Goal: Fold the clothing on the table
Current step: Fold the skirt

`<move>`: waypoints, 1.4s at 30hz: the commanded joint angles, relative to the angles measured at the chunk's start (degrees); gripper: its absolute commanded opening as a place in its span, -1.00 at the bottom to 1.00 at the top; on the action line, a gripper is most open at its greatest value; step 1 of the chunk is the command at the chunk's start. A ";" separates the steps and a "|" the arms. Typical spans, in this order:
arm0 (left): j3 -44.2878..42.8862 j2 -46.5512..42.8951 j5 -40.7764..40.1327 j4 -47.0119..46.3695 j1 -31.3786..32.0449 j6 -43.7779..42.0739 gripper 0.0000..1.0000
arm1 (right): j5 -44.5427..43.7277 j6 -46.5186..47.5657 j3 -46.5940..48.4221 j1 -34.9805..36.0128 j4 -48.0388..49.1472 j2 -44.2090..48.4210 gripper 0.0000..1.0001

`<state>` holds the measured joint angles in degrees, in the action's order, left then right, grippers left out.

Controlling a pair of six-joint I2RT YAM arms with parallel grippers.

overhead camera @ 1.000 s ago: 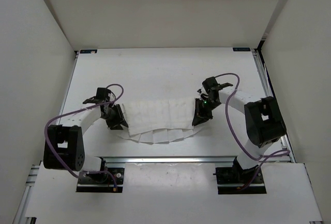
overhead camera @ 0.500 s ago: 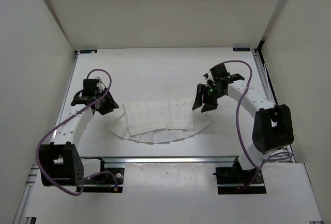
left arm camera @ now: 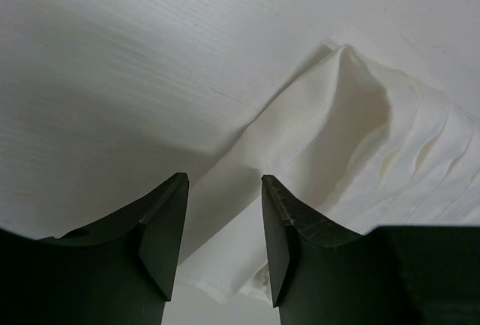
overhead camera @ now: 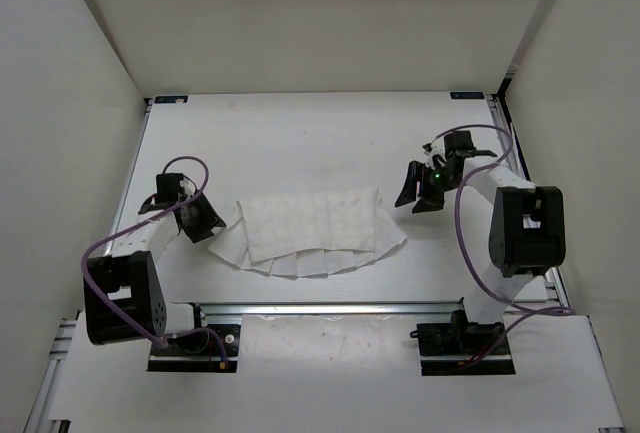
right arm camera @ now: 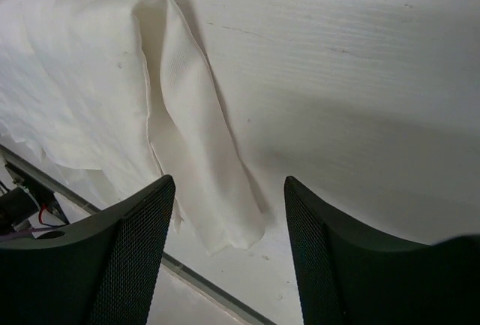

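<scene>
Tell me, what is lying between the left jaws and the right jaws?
The white clothing, spread on the table; the top view shows it.

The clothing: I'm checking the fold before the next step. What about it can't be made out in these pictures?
Top external view: the clothing is small and white on the white table, so its layers cannot be counted.
Left wrist view: the left hand hides part of its near end; the right edge cuts off the rest.
Right wrist view: the right hand hides part of it; the left edge cuts it off.
</scene>
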<state>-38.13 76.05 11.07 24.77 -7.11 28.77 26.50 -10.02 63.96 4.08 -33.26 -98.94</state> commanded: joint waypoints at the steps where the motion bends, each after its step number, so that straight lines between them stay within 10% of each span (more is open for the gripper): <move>1: 1.74 0.41 1.41 -2.71 -0.53 0.14 0.09 | 6.71 2.99 -1.74 0.40 4.95 -2.74 0.31; 14: 3.32 3.14 2.82 -5.52 0.87 1.81 0.09 | 25.43 -4.73 -3.40 8.04 19.71 -12.07 0.17; 21: 3.33 6.12 1.32 -8.34 7.80 4.01 0.09 | 33.44 -11.95 -8.58 8.23 28.68 -12.08 -0.97; 35: -5.63 13.25 5.19 -14.05 25.92 12.00 0.10 | 13.66 3.78 1.86 -10.84 -2.52 -4.43 -1.00; 42: -5.03 14.74 6.07 -16.60 26.18 13.41 0.09 | 16.92 3.26 8.19 -6.64 -5.32 -1.79 -1.00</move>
<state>-42.46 90.56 16.67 9.93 18.83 41.01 41.71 -7.88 67.85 -5.85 -35.70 -103.85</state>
